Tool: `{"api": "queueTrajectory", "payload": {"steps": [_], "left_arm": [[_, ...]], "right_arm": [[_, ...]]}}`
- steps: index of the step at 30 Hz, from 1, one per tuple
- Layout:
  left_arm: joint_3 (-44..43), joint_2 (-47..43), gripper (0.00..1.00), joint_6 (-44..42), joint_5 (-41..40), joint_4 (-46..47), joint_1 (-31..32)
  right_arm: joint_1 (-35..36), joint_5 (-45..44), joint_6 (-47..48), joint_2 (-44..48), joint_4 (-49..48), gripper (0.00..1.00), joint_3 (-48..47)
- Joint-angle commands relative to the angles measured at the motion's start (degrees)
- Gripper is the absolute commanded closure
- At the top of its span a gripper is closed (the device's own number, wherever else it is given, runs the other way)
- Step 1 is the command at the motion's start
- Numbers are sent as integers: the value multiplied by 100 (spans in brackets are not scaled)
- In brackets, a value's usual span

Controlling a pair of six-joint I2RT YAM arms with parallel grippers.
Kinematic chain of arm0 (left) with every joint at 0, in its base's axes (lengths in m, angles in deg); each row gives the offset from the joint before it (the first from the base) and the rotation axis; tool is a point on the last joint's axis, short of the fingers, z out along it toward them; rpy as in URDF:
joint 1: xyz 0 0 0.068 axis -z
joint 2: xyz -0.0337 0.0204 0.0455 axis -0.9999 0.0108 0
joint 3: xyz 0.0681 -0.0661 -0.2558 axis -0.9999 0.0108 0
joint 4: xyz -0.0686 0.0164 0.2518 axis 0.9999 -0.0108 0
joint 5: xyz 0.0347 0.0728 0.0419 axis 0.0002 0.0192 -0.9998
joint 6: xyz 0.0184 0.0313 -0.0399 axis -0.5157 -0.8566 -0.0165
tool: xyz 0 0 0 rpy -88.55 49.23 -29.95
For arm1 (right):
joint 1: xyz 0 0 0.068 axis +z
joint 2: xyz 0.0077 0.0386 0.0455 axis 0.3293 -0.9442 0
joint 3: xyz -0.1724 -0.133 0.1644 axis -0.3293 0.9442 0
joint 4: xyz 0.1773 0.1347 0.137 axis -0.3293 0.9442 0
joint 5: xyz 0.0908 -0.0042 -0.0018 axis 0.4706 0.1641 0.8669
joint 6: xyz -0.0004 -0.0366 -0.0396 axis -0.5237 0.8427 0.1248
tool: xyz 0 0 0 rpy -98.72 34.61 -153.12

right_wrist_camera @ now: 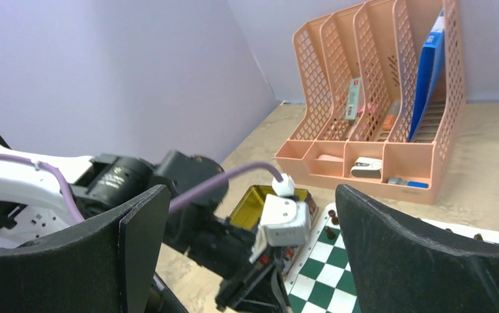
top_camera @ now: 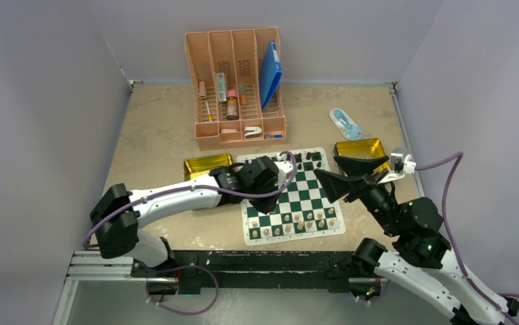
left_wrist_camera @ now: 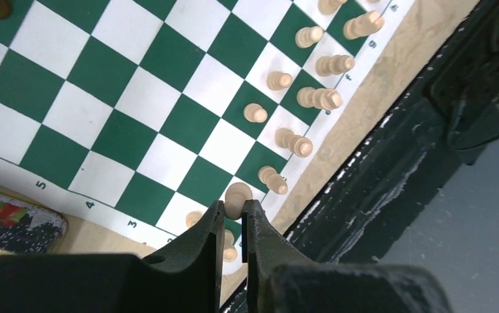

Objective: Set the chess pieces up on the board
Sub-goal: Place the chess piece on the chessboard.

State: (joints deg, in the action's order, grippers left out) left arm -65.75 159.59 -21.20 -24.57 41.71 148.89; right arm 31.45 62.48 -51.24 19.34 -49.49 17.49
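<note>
Along the near edge of the board (top_camera: 305, 187), pale chess pieces (top_camera: 299, 223) stand in two rows. The left gripper (left_wrist_camera: 232, 218) is pinched narrowly on one more pale piece (left_wrist_camera: 237, 195) at the near left corner, probably to fill a vacant square there. The right gripper (top_camera: 342, 175) hangs wide and empty over the board's right edge, out of the way. Dark pieces (top_camera: 309, 157) line the far row, and gold tins (top_camera: 206, 164) flank the board on the counter (top_camera: 169, 135).
</note>
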Motion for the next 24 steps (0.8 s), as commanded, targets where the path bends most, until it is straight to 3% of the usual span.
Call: {"api": "queueTrajectory", "payload": {"steps": [1,10,24], "left_arm": [[-243,352,100,-10,-526,330,289],[161,693,100,-87,-699,1058,483],[213,1192,100,27,-641,997,491]], "right_arm": [[4,-624,-87,274,-16,1,-184],[4,-975,-142,545,36,1,-210],[3,-1063,-231,652,192,1,-151]]}}
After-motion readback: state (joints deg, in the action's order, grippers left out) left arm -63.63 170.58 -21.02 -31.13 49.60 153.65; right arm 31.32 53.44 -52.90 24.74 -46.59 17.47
